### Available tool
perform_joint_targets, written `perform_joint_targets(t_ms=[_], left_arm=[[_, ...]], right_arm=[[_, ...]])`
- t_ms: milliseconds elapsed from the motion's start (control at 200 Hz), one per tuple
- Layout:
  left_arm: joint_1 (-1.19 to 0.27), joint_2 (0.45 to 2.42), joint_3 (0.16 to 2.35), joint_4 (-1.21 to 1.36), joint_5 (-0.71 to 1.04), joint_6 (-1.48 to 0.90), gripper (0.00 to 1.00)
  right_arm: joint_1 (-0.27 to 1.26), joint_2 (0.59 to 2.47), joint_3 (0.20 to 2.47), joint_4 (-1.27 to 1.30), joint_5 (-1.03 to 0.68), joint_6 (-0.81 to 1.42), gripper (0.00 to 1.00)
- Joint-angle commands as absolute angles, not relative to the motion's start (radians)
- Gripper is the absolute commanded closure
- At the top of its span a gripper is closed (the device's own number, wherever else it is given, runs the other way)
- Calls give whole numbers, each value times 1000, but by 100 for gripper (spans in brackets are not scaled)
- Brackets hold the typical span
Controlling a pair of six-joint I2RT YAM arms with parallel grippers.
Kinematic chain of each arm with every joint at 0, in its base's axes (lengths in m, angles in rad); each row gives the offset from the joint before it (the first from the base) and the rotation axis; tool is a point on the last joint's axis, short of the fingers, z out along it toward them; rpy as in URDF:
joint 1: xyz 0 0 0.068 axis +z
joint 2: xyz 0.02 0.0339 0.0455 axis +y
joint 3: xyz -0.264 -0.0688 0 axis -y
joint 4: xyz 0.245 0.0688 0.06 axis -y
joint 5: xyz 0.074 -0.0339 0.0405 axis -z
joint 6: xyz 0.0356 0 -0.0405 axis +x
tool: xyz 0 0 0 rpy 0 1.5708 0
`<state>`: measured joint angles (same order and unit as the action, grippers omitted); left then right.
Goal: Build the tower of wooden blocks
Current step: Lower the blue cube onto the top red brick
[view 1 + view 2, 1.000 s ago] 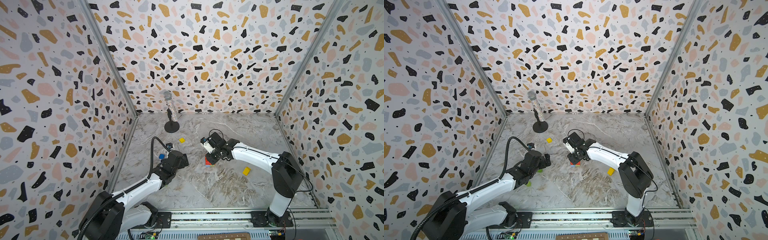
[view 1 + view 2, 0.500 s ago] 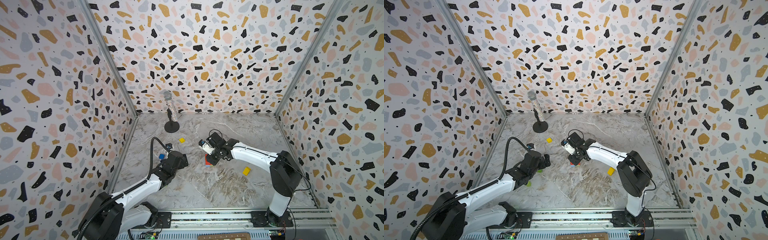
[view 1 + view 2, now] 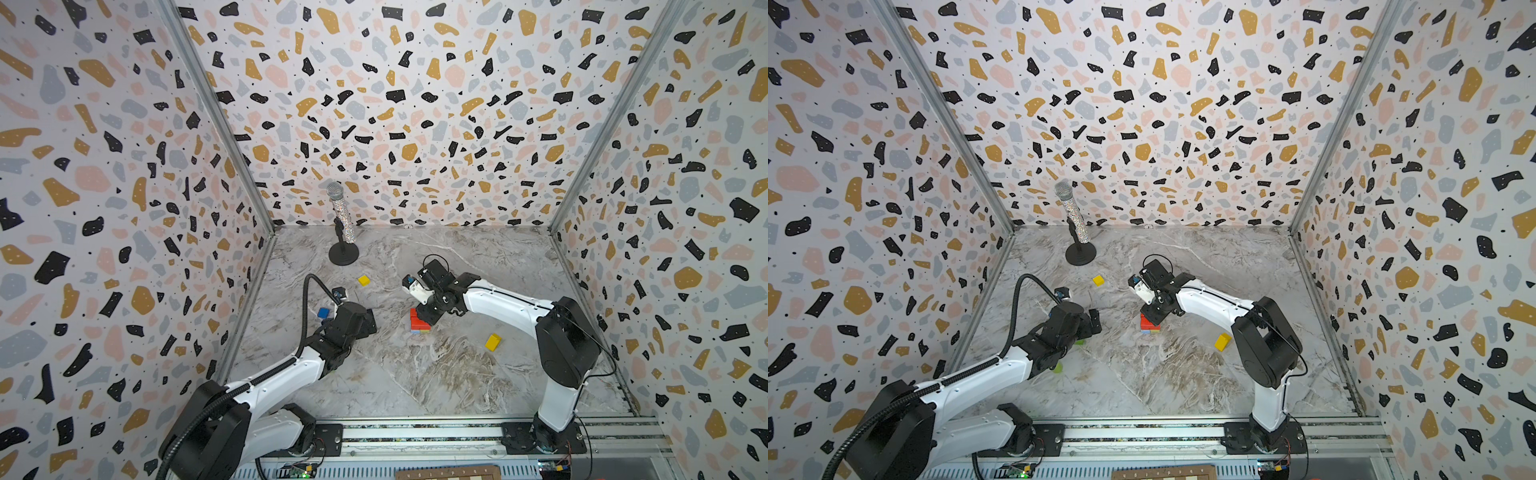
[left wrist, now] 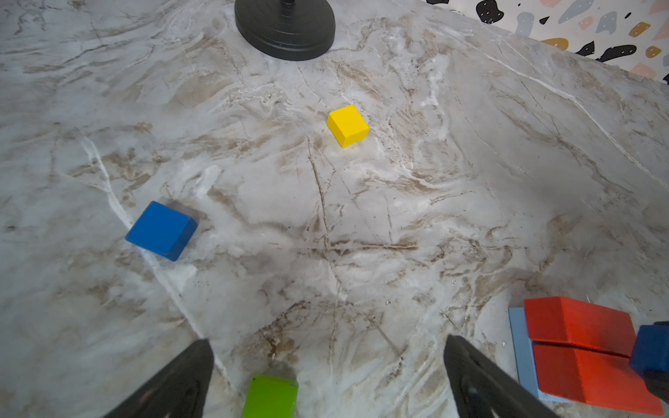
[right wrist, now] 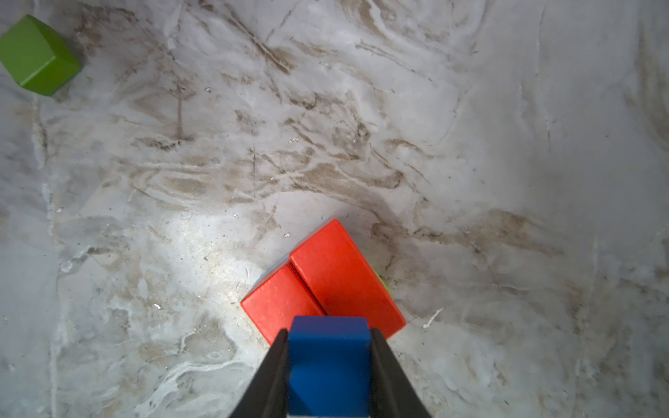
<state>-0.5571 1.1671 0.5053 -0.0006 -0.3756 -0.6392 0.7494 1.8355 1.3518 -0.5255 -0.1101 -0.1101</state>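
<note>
1. Nearest the camera, a metal rail [image 3: 415, 434] carries both arm bases. A brown panel [image 3: 449, 473] at the front edge bears tiny marks that are too small to read.
2. A yellow brick [image 3: 493, 342] lies alone on the marble floor [image 3: 415, 374], near the right arm's elbow and well apart from the tower.
3. The left gripper [image 4: 327, 343] hangs low over the floor with its jaws spread wide and nothing between them. A lime-green block [image 4: 270, 396] lies just below the gap.
4. The tower [image 3: 417, 323] stands in the middle of the floor. Two red blocks [image 5: 325, 286] lie side by side on a light-blue slab [image 4: 519, 343], and a lime sliver shows at one edge.
5. The right gripper [image 5: 328, 334] is clamped narrowly on a dark-blue block [image 5: 329, 369] at the near corner of the red pair. Whether the block touches them cannot be told.
6. A blue cube [image 4: 161, 229] sits beside the left wrist, apart from the tower.
7. Farther back, a small yellow cube [image 4: 348, 125] rests alone between the two grippers and the microphone.
8. At the back wall, a glittery silver microphone [image 3: 343, 212] leans on its round black stand. No lettering on it can be read.
</note>
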Motion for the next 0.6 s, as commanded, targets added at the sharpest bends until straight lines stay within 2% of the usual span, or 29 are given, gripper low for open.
perform_joint_targets(t_ms=[0,596], left_arm=[[-552,1173,509,18,-384,-624,0],[-552,1190,510,26,-380,-624,0]], right_arm=[[753,1849,1400,-557,-131,-124,70],[752,1873,1407,-558,-122,-120,70]])
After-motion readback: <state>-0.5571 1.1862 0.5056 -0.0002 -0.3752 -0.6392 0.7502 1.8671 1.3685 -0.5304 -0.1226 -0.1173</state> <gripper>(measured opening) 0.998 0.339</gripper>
